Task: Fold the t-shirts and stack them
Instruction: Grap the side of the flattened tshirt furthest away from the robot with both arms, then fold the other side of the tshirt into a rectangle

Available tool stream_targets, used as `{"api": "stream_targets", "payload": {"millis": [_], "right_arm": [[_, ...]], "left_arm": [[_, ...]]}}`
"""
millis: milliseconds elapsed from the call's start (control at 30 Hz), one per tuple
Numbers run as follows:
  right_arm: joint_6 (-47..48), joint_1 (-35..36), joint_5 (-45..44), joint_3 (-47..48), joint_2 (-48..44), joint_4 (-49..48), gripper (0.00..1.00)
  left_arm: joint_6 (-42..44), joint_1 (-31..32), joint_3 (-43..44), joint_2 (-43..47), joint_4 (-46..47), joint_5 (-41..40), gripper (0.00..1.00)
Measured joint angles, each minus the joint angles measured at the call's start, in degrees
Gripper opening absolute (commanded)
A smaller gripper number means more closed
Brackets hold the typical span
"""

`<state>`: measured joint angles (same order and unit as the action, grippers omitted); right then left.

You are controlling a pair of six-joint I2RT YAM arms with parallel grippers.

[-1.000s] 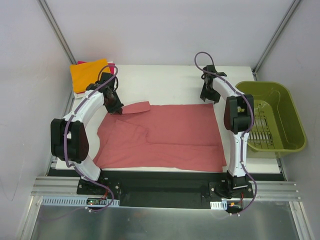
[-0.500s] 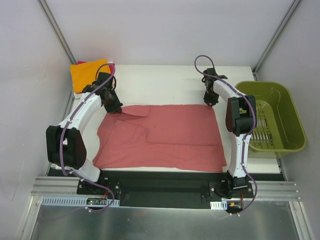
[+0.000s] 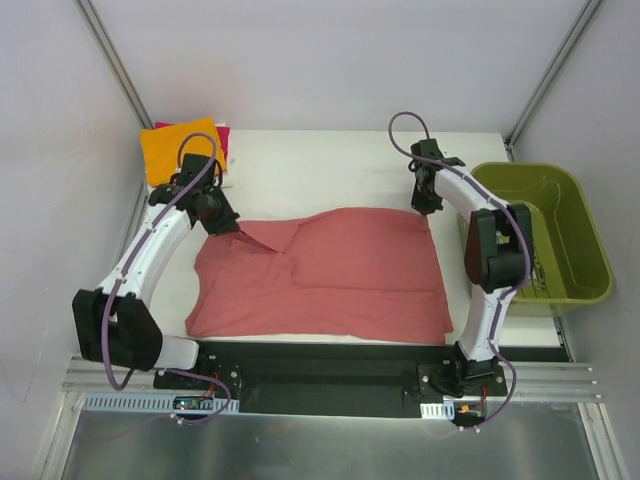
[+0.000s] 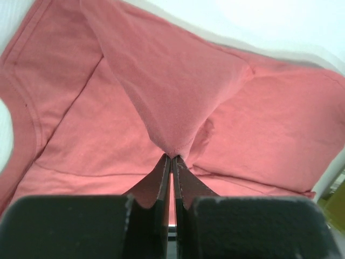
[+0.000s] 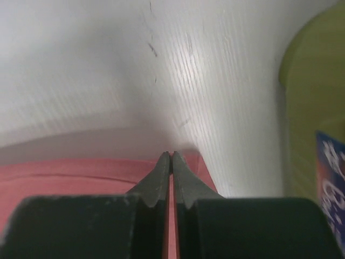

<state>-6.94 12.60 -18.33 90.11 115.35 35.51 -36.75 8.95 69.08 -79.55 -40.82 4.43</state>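
Observation:
A large salmon-red t-shirt point(image 3: 340, 275) lies spread across the white table. My left gripper point(image 3: 222, 222) is shut on a pinch of the shirt's far left part, and the cloth point(image 4: 167, 91) rises in a peak up to the closed tips point(image 4: 171, 157). At the shirt's far right corner my right gripper point(image 3: 425, 206) is shut, its tips point(image 5: 171, 155) pinched on the red hem point(image 5: 81, 172). A folded stack sits at the back left: an orange t-shirt point(image 3: 178, 148) on top and a magenta one point(image 3: 222, 134) under it.
An olive-green basket point(image 3: 560, 290) stands on the table's right end, close to my right arm; its wall point(image 5: 315, 97) shows in the right wrist view, with a blue label point(image 5: 331, 178) beside it. Bare white table point(image 3: 320, 170) lies beyond the shirt.
The right gripper closed on the shirt's far right corner and rose a little. The left gripper rose with its pinch of cloth, and the shirt's far edge now humps up.

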Motion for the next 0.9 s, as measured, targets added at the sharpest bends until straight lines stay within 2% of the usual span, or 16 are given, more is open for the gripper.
{"api": "stream_targets", "payload": {"millis": [367, 600, 900], "right_arm": [[2.1, 1.9, -1.1, -20.9, -25.1, -3.1, 0.01], [3.1, 2.1, -1.6, -23.6, -32.9, -1.3, 0.01], [4.8, 2.2, -1.7, -24.9, -38.6, 1.1, 0.00]], "left_arm": [[-3.3, 0.0, -5.7, 15.2, -5.4, -0.6, 0.01], [-4.3, 0.0, -6.0, 21.0, -8.9, -1.8, 0.01], [-4.5, 0.0, -6.4, 22.7, -12.3, -2.1, 0.01]]}}
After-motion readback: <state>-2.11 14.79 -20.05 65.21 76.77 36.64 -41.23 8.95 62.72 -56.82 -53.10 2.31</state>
